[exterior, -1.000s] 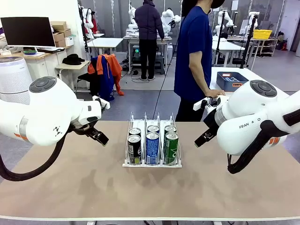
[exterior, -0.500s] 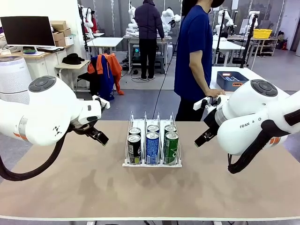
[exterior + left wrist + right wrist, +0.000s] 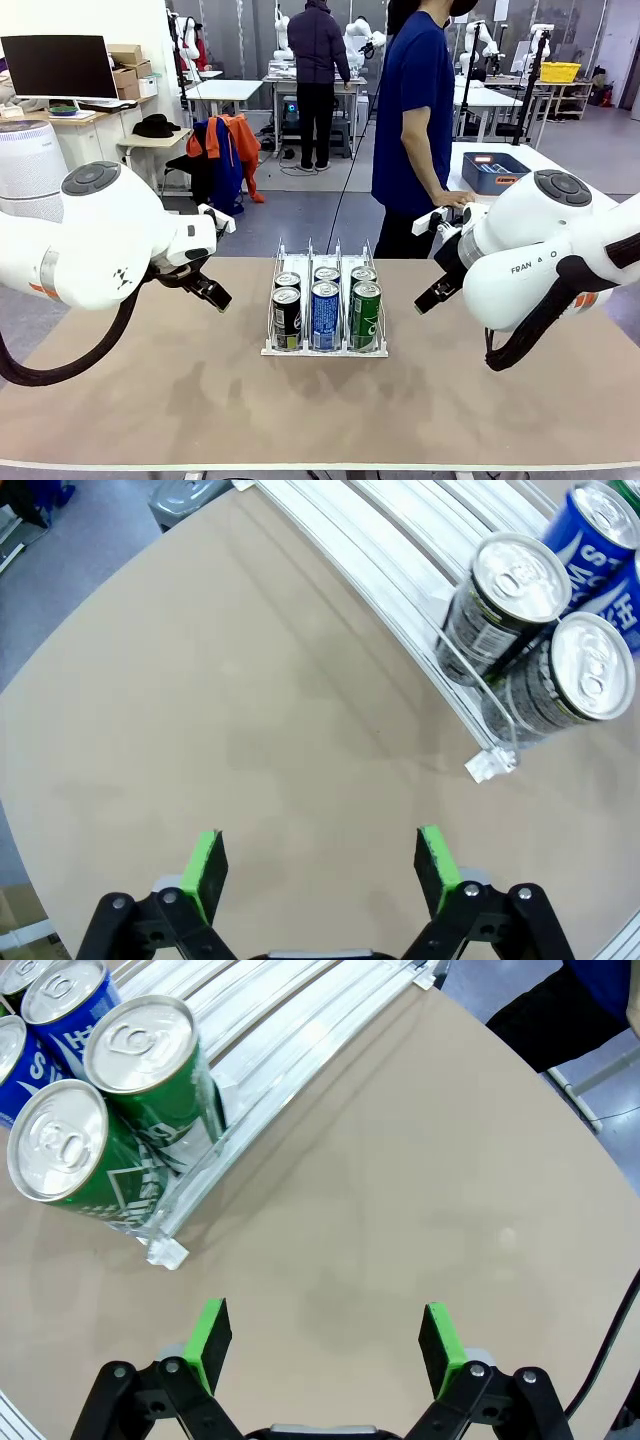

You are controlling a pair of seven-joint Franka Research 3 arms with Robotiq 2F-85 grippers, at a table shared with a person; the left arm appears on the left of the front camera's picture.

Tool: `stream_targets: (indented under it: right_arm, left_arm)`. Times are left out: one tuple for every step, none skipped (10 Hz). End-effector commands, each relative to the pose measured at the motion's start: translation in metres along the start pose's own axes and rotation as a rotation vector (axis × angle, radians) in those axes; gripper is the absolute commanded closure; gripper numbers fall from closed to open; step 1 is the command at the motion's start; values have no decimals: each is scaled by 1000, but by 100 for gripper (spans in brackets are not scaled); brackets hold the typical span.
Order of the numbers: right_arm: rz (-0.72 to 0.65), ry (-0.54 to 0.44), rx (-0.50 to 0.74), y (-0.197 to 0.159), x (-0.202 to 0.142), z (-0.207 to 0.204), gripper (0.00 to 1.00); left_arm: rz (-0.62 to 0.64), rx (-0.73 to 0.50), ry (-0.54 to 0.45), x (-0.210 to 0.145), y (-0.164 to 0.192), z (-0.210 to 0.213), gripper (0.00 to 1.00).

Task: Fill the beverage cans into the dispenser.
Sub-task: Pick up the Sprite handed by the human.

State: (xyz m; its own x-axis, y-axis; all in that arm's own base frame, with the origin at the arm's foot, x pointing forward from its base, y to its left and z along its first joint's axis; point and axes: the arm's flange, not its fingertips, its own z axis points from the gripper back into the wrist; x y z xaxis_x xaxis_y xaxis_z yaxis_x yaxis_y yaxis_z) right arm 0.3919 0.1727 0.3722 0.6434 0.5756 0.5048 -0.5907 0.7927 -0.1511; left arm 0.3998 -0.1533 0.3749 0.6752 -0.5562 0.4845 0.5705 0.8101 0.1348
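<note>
Front view: "FRAN" on the right arm [image 3: 528, 268]; six beverage cans [image 3: 325, 315] stand in the dispenser [image 3: 325, 351]. Left wrist view: left gripper [image 3: 320, 865] wide open, empty, beside the dispenser. Right wrist view: right gripper [image 3: 325, 1348] also open, empty

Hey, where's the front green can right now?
In the front view, the front green can stands in the right lane of the dispenser, at its near end, beside the front blue can and ahead of the second green can.

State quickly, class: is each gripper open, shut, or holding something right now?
Left gripper: open, holding nothing.
Right gripper: open, holding nothing.
</note>
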Motion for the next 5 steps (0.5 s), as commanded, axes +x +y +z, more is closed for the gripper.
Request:
stream_targets:
  right_arm:
    - [-29, 40, 152, -7, 2, 28, 0]
    - [-44, 72, 195, -32, 12, 43, 0]
    - [-78, 68, 252, -32, 12, 54, 0]
    - [-63, 61, 273, -36, 15, 64, 0]
    - [-18, 64, 286, -51, 29, 75, 0]
  left_arm:
    - [-32, -132, 9, 5, 8, 29, 0]
    - [-58, -221, -19, 11, 15, 31, 0]
    - [-125, -302, 7, 3, 33, 53, 0]
    - [-189, -374, -1, 3, 50, 67, 0]
    - [-239, -410, -41, 9, 61, 80, 0]
